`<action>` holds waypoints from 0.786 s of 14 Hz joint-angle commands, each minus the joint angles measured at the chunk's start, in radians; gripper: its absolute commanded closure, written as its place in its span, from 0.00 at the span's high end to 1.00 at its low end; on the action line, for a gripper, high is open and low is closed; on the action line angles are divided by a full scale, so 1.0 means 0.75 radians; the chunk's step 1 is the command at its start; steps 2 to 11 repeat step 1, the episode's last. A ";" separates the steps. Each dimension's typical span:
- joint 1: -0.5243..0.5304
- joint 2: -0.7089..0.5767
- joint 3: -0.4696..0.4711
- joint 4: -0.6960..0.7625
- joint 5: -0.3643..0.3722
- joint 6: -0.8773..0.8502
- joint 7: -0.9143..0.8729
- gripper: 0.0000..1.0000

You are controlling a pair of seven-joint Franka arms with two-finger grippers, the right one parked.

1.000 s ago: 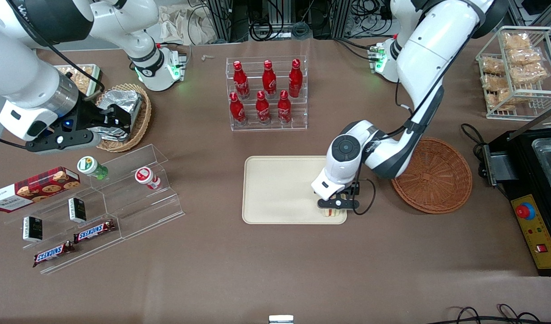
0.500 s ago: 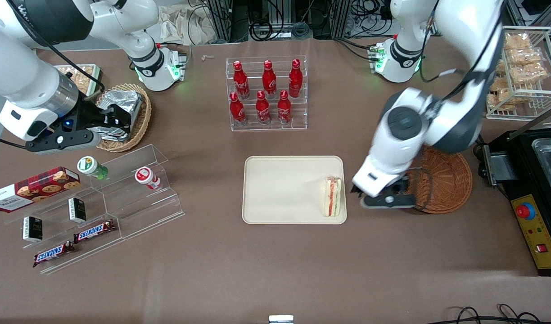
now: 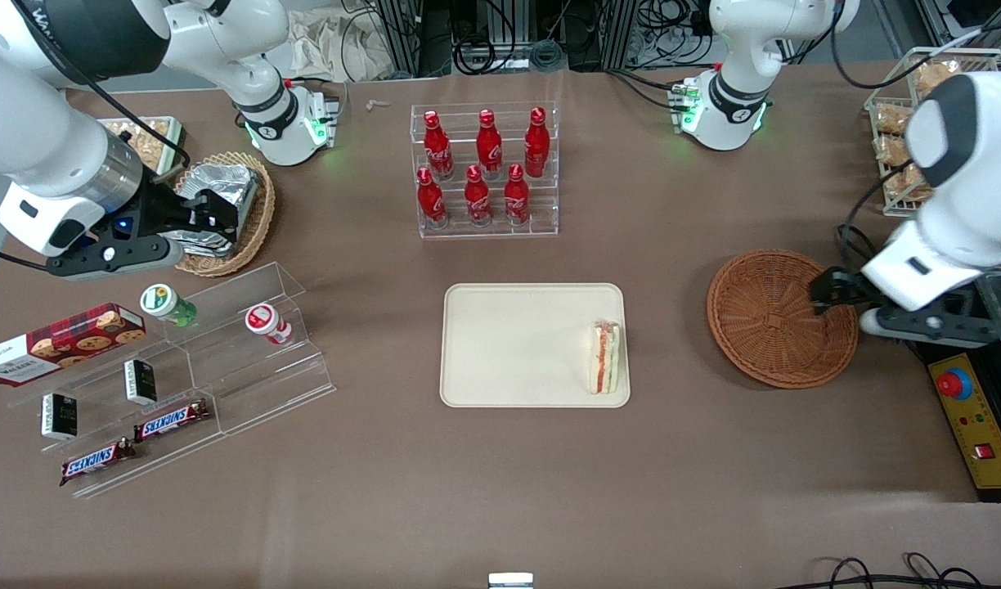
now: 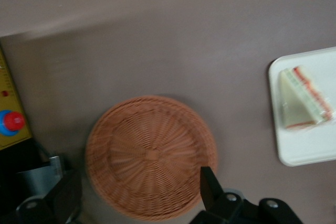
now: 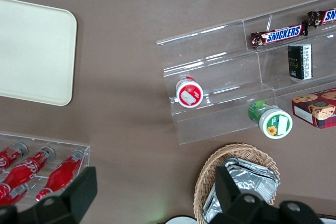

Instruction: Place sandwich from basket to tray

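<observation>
My pincer (image 3: 832, 292) hangs high over the edge of the basket (image 3: 774, 319), on the side toward the working arm's end of the table. Its two fingers are spread apart and there is nothing between them. From the wrist camera I look straight down past the fingers (image 4: 212, 190) into the basket (image 4: 151, 156), and I see only woven brown wicker in it.

The sandwich (image 3: 605, 357) is well away from my pincer, toward the parked arm's end. It lies flat on the tray (image 3: 509, 343), right by the tray edge that is closest to my pincer. The wrist camera shows it too: the sandwich (image 4: 302, 98) sits on the tray (image 4: 302, 153), with its red and green stripes along one side.

So I think the job is done. The sandwich is out of the basket and on the tray. All that may be left is to take my arm out of the way.

The table (image 3: 500, 491) is a flat brown top. Farther from my pincer than the tray stands a clear rack of red bottles (image 3: 484, 168). Close beside my pincer is a black box with a red button (image 3: 950, 383), so I would move with care there.
</observation>
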 commanded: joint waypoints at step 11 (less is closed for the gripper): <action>-0.004 0.005 0.013 0.044 0.001 -0.027 0.094 1.00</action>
